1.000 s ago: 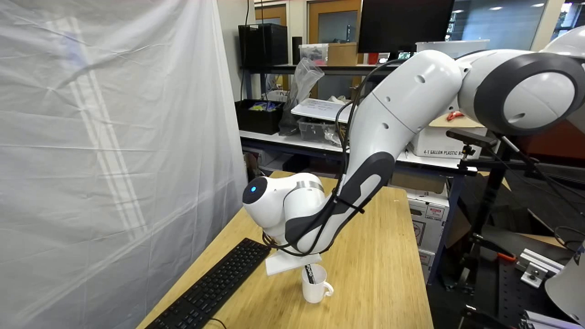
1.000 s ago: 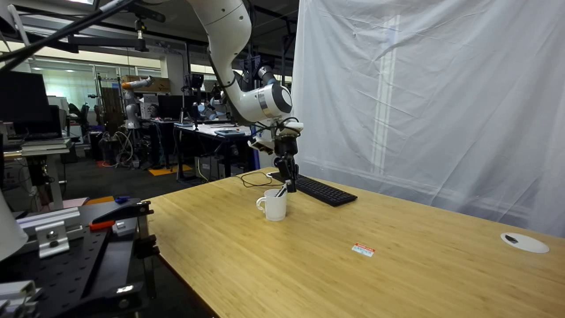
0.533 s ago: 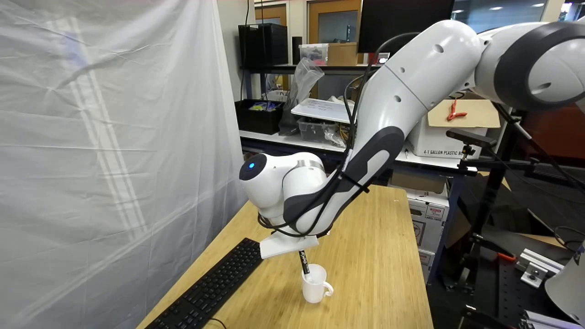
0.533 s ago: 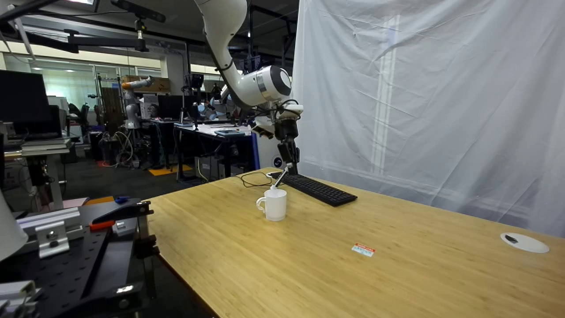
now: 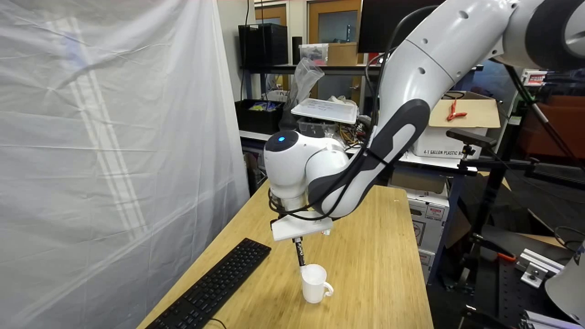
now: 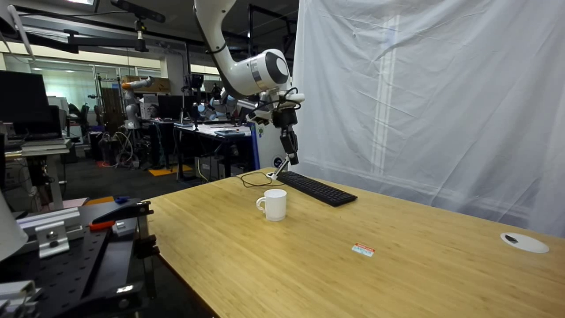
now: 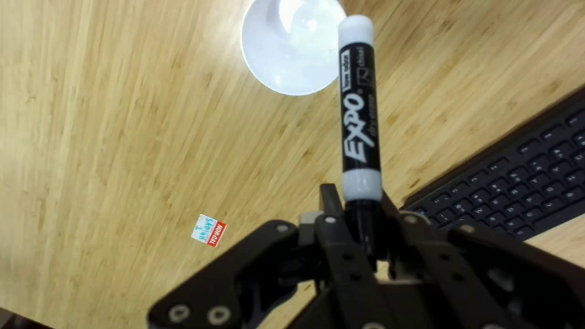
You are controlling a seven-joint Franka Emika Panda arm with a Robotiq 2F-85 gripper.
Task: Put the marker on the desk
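Note:
The marker is black with a white end and a white band. My gripper (image 7: 358, 196) is shut on the black cap end of the marker (image 7: 358, 105). The marker also shows tilted in both exterior views (image 5: 300, 253) (image 6: 281, 168), hanging below the fingers (image 6: 291, 160) with its white end down. It is out of the white mug and above the desk (image 6: 397, 269). The mug (image 6: 276, 205) stands upright on the desk, its handle to one side. In the wrist view the mug (image 7: 292, 55) looks empty, and the marker's white end overlaps its rim.
A black keyboard (image 6: 318, 189) lies on the desk beside the mug, with its cable (image 6: 254, 180) behind. A small red-and-white label (image 6: 363, 249) is stuck on the desk. A white curtain (image 6: 419, 110) hangs along one long side. A white round cover (image 6: 524, 243) is set in the desk.
The arm has risen and pulled the marker up out of the mug. The marker was inside the mug a second ago and is now above it. The mug has not moved.

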